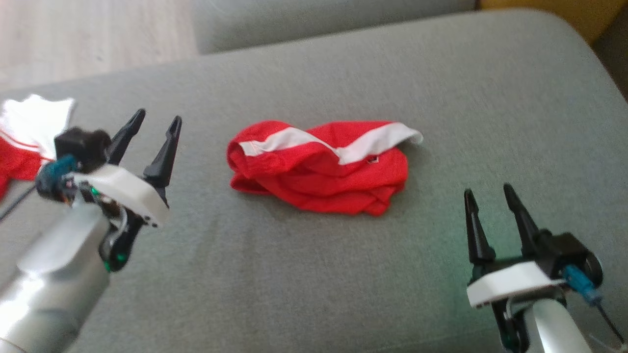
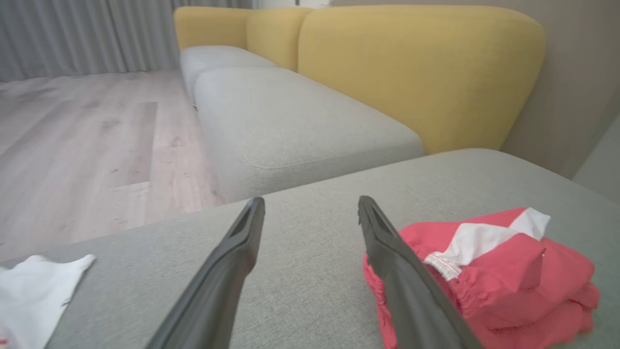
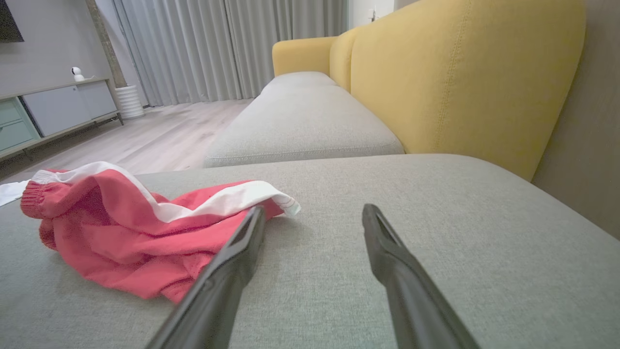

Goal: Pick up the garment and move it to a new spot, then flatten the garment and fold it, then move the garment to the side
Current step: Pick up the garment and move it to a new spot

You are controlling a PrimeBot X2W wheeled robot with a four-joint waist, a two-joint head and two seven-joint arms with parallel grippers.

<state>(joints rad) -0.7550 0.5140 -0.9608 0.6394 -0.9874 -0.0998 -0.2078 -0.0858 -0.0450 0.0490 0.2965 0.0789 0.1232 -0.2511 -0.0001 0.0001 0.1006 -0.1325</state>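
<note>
Head view: locate garment [image 1: 319, 169] mid-cushion [image 1: 319, 284], long axis left-right, between left gripper [image 1: 160, 115] and right gripper [image 1: 487, 189], both wide, empty.
Left wrist view: find garment [image 2: 508, 276] just right.
Right wrist view: find garment [image 3: 111, 232] left; judge neither arm clearly nearer.

Garment [image 1: 319, 166] on cushion [image 1: 314, 274] btwn left pincer [image 1: 160, 115] & right pincer [image 1: 487, 189]; 2nd cloth [image 1: 34, 122] at far left.

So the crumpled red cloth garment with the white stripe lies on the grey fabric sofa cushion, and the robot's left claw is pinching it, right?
Not quite. The left gripper pinches nothing: the head view shows it open, beside the crumpled red cloth garment with the white stripe and clear of it. The garment does lie on the grey fabric sofa cushion.
</note>
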